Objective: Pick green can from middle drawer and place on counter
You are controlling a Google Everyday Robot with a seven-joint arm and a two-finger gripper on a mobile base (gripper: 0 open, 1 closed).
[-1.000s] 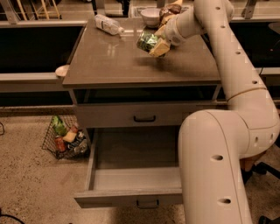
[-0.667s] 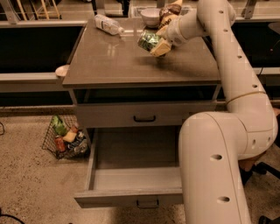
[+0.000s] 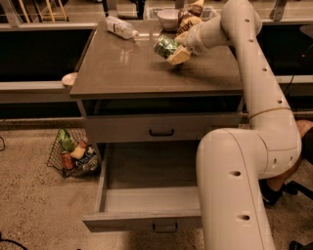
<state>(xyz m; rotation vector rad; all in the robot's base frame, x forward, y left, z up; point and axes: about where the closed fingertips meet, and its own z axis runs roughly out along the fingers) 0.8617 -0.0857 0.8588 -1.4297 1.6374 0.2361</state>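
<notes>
The green can (image 3: 166,46) is tilted on its side in my gripper (image 3: 173,49), which is opening around it just above the counter (image 3: 127,66), at its back right part. One tan finger (image 3: 179,55) shows below the can. The middle drawer (image 3: 146,188) is pulled open below, and the part of its grey tray that shows holds nothing. My white arm crosses the right side of the view and hides the drawer's right part.
A clear plastic bottle (image 3: 121,27) lies at the counter's back left. A white bowl (image 3: 168,17) and a brown snack bag (image 3: 190,10) stand at the back. The top drawer (image 3: 161,128) is shut. A wire basket (image 3: 73,152) of items sits on the floor at left.
The gripper with the can has shifted slightly; the can stays over the counter's back right part. The drawer has not moved.
</notes>
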